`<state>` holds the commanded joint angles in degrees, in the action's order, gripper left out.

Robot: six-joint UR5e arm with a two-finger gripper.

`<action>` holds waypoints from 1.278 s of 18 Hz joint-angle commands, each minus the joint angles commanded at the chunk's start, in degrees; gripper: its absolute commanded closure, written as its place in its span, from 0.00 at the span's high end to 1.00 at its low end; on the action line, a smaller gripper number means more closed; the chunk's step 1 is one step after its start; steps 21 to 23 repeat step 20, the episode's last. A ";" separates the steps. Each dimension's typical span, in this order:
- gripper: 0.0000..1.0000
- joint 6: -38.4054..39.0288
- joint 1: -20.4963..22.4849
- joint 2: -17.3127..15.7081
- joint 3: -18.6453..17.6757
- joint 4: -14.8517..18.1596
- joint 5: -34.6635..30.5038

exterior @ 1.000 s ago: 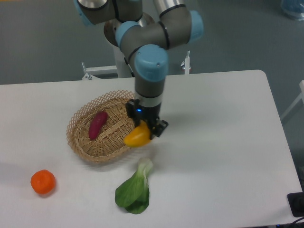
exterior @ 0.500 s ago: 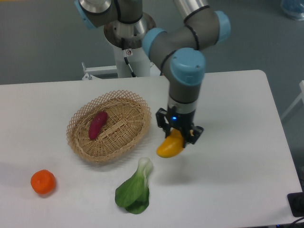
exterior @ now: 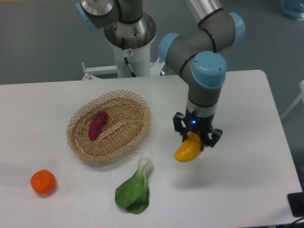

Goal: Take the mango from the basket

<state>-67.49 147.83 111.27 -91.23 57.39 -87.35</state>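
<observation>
Camera view: tool (exterior: 196,139) clamped on mango (exterior: 188,149), clear of basket (exterior: 81,143) w/ fruit hanging low, so hold grip firm & move smoothly above worktop (exterior: 247,142).

You see a white table (exterior: 247,190) with rounded far-right corner; grey floor (exterior: 42,42) beyond it. A dark object (exterior: 295,203) sits at near right edge.
</observation>
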 joint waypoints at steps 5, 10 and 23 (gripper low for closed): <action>0.37 -8.34 2.38 0.88 0.09 0.18 -0.62; 0.37 -11.70 2.47 2.37 1.93 0.35 -2.29; 0.37 -11.79 2.38 2.72 1.58 0.09 -2.56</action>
